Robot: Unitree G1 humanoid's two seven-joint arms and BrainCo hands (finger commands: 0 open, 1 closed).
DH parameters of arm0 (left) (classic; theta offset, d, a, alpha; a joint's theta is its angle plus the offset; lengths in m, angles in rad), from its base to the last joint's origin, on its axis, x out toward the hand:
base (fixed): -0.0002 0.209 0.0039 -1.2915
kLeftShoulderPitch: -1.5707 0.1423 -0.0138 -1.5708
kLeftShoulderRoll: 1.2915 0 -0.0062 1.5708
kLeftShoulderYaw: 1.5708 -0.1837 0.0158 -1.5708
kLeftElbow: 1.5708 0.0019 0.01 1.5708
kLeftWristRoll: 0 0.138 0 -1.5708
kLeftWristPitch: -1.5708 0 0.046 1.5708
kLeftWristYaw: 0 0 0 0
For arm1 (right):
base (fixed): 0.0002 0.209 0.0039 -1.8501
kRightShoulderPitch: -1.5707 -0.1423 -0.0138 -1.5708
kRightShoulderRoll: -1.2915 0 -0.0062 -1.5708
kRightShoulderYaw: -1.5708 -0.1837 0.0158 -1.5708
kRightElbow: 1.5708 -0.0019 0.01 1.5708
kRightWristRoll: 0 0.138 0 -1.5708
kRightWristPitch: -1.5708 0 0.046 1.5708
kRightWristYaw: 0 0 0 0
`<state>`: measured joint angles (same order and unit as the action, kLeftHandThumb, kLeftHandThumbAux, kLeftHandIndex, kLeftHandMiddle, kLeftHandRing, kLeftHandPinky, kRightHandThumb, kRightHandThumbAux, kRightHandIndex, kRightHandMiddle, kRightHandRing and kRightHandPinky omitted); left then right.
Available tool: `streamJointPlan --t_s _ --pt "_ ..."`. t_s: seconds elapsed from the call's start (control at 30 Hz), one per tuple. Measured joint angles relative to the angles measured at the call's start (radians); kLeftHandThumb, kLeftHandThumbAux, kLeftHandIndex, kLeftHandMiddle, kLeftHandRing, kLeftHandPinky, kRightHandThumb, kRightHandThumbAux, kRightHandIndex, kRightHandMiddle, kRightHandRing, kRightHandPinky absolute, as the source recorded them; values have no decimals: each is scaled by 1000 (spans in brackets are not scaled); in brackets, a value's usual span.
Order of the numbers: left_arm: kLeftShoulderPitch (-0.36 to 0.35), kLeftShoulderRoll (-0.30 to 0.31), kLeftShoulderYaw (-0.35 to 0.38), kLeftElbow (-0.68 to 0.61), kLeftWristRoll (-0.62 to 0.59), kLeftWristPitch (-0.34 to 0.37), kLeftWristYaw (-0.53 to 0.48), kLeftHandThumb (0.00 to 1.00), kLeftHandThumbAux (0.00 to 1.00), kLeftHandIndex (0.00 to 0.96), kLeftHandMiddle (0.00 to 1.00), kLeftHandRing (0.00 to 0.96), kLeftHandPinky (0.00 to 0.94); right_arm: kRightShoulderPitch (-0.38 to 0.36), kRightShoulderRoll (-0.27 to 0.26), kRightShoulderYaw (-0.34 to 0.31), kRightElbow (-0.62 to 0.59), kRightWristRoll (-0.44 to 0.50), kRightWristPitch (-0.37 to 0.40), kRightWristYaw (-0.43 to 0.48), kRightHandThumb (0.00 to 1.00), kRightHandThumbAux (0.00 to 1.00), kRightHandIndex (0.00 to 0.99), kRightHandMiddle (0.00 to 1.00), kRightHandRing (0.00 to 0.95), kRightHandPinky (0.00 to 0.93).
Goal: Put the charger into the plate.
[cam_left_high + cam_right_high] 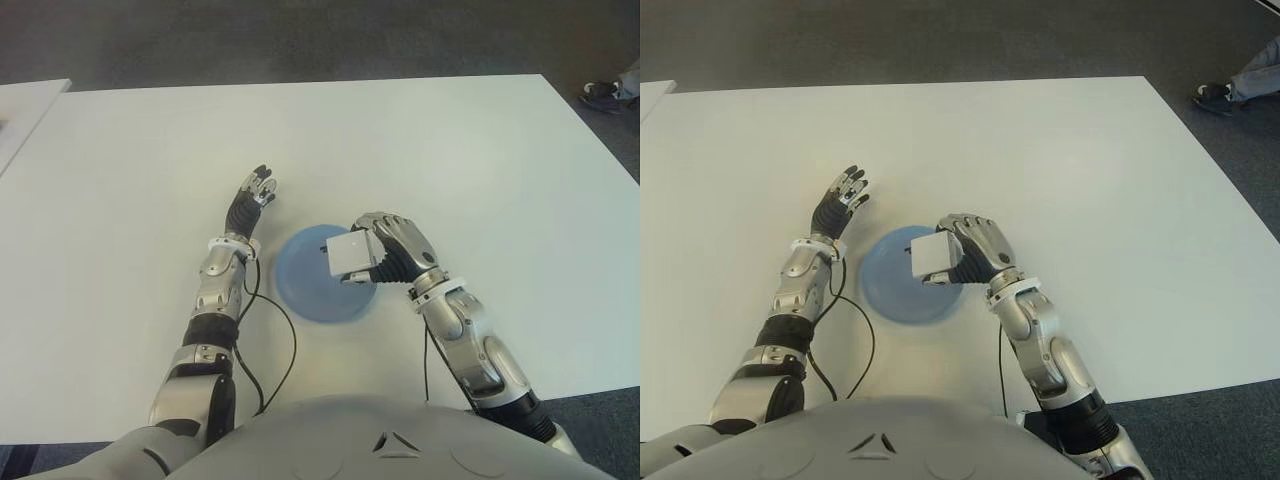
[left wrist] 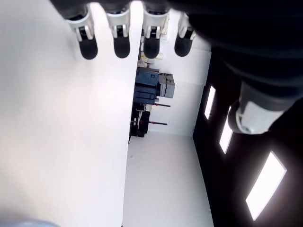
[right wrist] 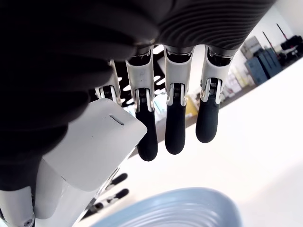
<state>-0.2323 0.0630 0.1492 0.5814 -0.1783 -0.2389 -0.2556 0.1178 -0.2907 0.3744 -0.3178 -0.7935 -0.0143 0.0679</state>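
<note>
- Your right hand (image 1: pixel 385 250), just right of frame centre, has its fingers (image 3: pixel 175 132) curled around the white charger (image 1: pixel 350 256).
- The charger is held over the right edge of the blue plate (image 1: pixel 300 280), at mid-frame on the white table (image 1: pixel 450 150).
- Your left hand (image 1: pixel 252 195), fingers spread and holding nothing, is just upper left of the plate.

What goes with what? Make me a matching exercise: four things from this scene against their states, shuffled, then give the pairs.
Things:
1. charger
2. plate
3. left hand
4. right hand

States:
A. fingers spread, holding nothing
B. blue, lying on the white table
C. white, held above the plate
D. closed around the charger

Pairs: 1-C, 2-B, 3-A, 4-D
</note>
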Motion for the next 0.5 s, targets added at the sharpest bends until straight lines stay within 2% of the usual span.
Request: streamJointPlan --t_s 0.2,0.5 --pt "0 -2 0 0 -2 0 0 4 506 8 58 70 108 -11 28 2 5 39 0 18 857 675 402 538 856 841" --pt "0 -6 -2 0 -3 0 0 6 496 9 66 79 115 -50 57 7 66 50 1 17 857 675 402 538 854 845"
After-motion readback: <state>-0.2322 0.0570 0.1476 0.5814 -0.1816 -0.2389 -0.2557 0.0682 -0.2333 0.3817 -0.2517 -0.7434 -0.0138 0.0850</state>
